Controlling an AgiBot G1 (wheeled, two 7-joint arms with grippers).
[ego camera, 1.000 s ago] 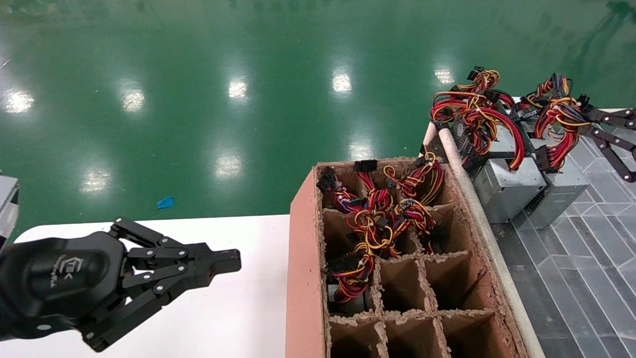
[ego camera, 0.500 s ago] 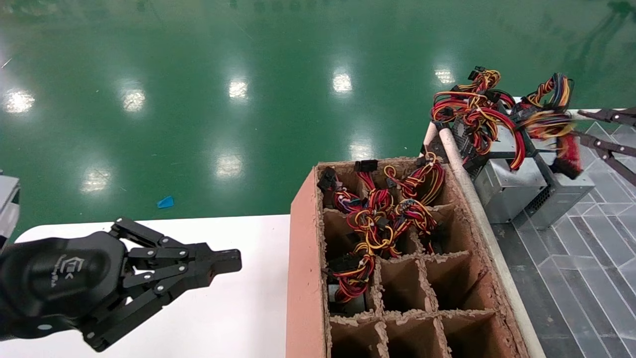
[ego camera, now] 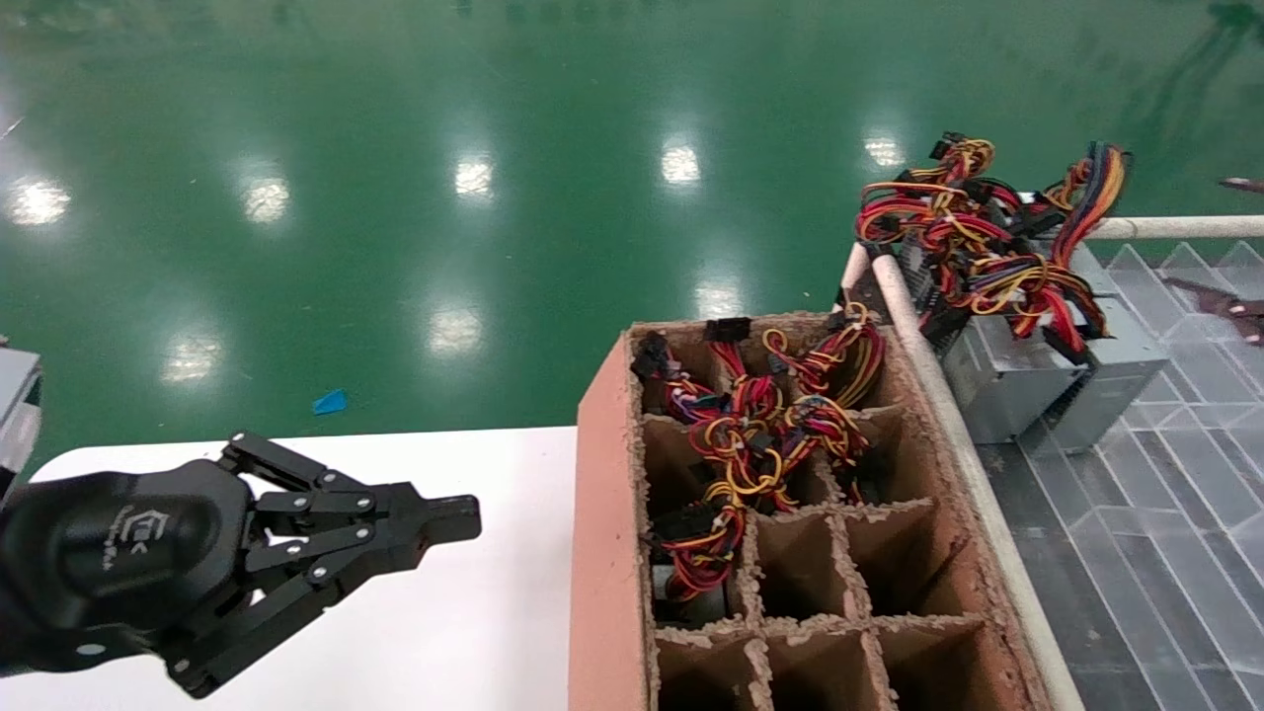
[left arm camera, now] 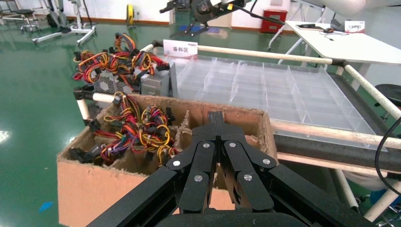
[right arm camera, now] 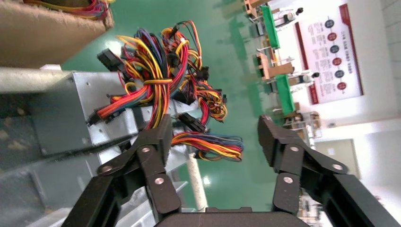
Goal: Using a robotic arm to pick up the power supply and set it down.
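The power supply (ego camera: 997, 370) is a grey metal box on the rack at the right, with red, yellow and orange wires (ego camera: 938, 227) piled on it. A similar grey box (ego camera: 1111, 380) touches its right side, and its bundle includes blue strands (ego camera: 1091, 193). My right gripper (right arm camera: 215, 137) is open and empty, with a loose wire bundle (right arm camera: 208, 144) lying beyond its fingertips. In the head view only its blurred fingers (ego camera: 1234, 306) show at the right edge. My left gripper (ego camera: 464, 518) (left arm camera: 216, 118) is shut on nothing, parked over the white table (ego camera: 444, 632).
A brown cardboard carton (ego camera: 602, 513) with divider cells stands between table and rack. Tangled wires (ego camera: 760, 434) fill its far cells. A white pipe rail (ego camera: 928, 375) edges the rack's clear tray (ego camera: 1165, 474). Green floor lies beyond.
My right gripper let go of the right-hand box's wire bundle and pulled back to the right, nearly out of the head view. The bundle dropped onto the boxes. The left arm stayed still.
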